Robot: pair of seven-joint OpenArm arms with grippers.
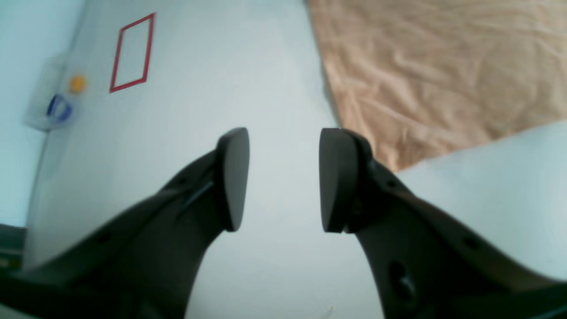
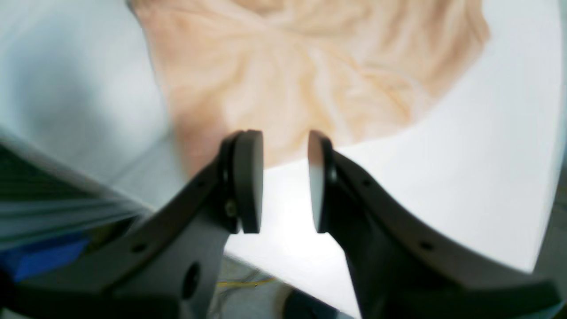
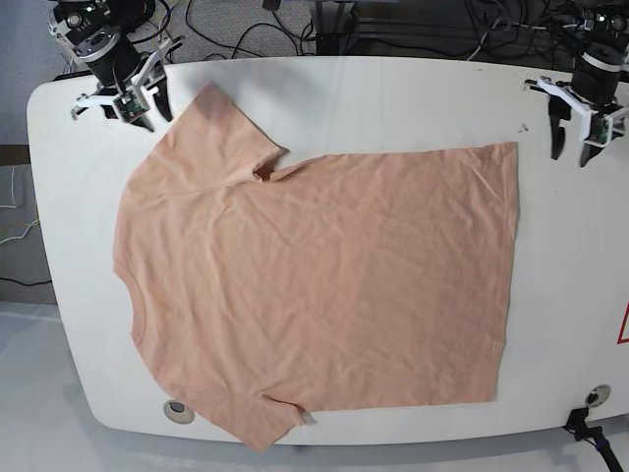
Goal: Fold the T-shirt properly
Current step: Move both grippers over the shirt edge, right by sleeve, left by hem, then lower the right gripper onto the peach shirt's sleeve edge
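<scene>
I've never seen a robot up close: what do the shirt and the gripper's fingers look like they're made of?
The T-shirt looks like matte knit cotton, judging by its soft creases. The left gripper's fingers look like matte black plastic or rubber: dark, smooth, without metallic shine.

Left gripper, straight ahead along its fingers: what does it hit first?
Probably the white tabletop, just beside the peach-pink cotton T-shirt; the left gripper has bare surface between its fingertips. Depth is unclear.

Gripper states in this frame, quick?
Left gripper: open, holding nothing.
Right gripper: open, holding nothing.
</scene>
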